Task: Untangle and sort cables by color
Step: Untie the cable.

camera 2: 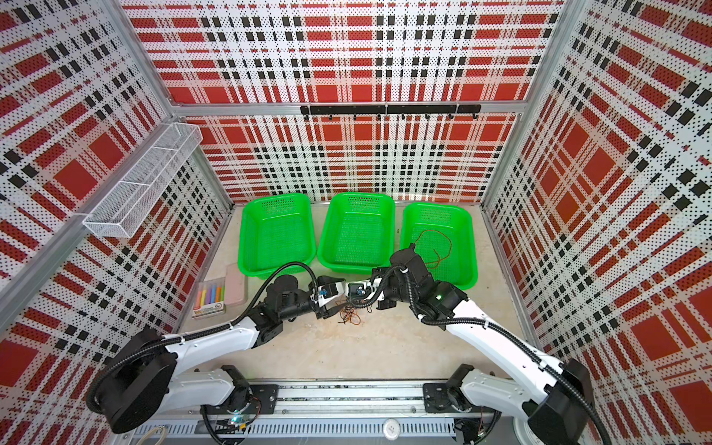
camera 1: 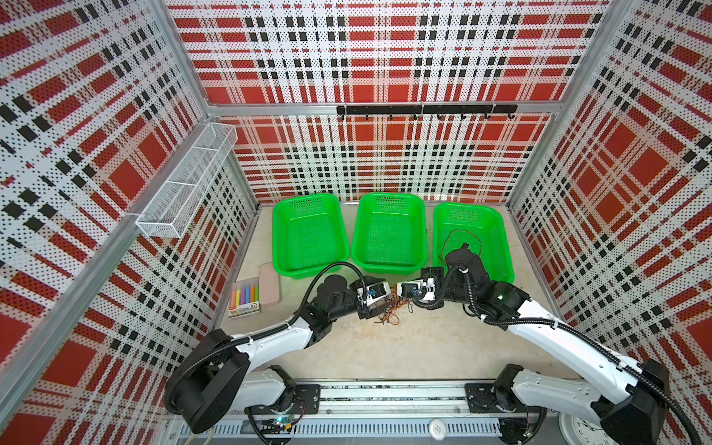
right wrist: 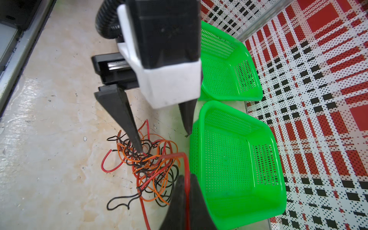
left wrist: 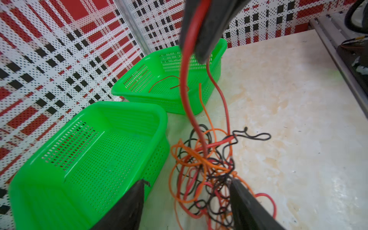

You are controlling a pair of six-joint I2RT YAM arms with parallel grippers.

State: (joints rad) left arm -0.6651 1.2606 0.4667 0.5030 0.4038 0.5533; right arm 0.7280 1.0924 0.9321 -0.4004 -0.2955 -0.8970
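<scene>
My right fingers (right wrist: 175, 203) are pinching a red cable (right wrist: 186, 169), left fingers (left wrist: 123, 209) standing spread over the tangle (right wrist: 151, 165); pulling is risking dragging the whole snarl.

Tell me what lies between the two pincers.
The tangle of cables, on the table between left pincer and right pincer; the right wrist view shows it.

White arms (camera 1: 277, 339), black corrugated hoses (right wrist: 107, 23)

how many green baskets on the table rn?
3, in a row along the back wall: left basket, middle basket, right basket holding one reddish cable. The right arm covers part of that one.
</scene>
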